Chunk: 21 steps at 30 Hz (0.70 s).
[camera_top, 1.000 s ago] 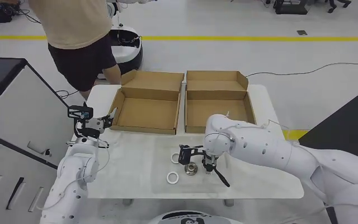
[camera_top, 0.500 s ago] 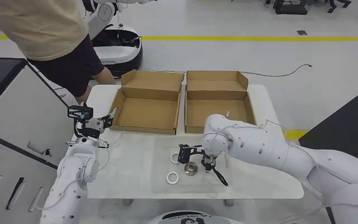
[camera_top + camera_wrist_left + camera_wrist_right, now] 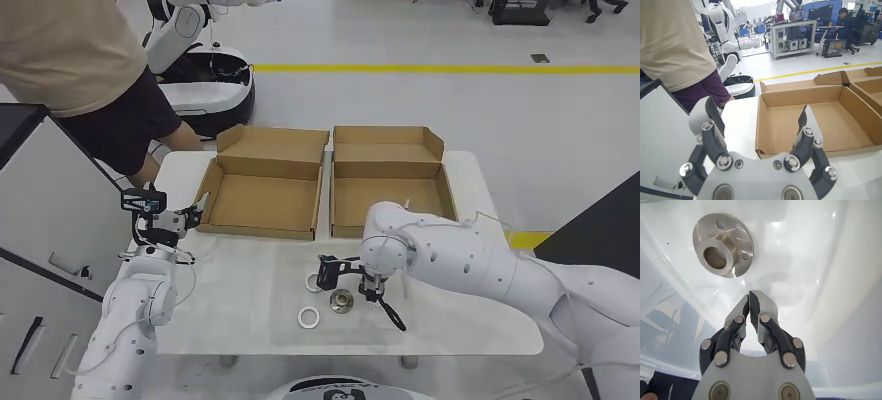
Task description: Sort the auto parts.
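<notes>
Status: sort not begun, judging by the layout. All parts seen lie loose on table (image 3: 250,290).
L box (image 3: 262,200) and R box (image 3: 385,200), cardboard, side by side at far edge, both look empty.
L gripper (image 3: 757,106) spread wide, holds nothing, by L box's near corner.
R gripper (image 3: 749,293) pinched together, empty, tips just beside metal flange (image 3: 723,247).
White ring (image 3: 309,317) near flange. 2nd ring (image 3: 312,284) partly hidden.
3 parts left to box.

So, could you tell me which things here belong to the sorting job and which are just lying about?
Job: metal flange, white ring, second white ring, left cardboard box, right cardboard box.
Just about: grey cabinet, parked white robot, yellow floor line.
</notes>
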### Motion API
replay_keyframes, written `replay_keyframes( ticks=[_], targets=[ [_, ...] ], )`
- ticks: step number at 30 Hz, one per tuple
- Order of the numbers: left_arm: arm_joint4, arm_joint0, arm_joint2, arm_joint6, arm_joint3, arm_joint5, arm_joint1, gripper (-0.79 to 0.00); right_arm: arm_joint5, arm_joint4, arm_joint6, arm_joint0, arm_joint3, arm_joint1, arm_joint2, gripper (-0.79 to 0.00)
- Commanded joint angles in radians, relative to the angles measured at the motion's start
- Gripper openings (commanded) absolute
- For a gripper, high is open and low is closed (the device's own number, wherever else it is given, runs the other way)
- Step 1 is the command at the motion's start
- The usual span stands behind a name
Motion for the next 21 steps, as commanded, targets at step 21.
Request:
replay_keyframes(
  ticks=[21],
  targets=[
    [0.000,0.000,0.000,0.000,0.000,0.000,0.000,0.000,-0.005,-0.006,0.000,-0.010,-0.049,0.035,0.000,-0.505]
  ],
)
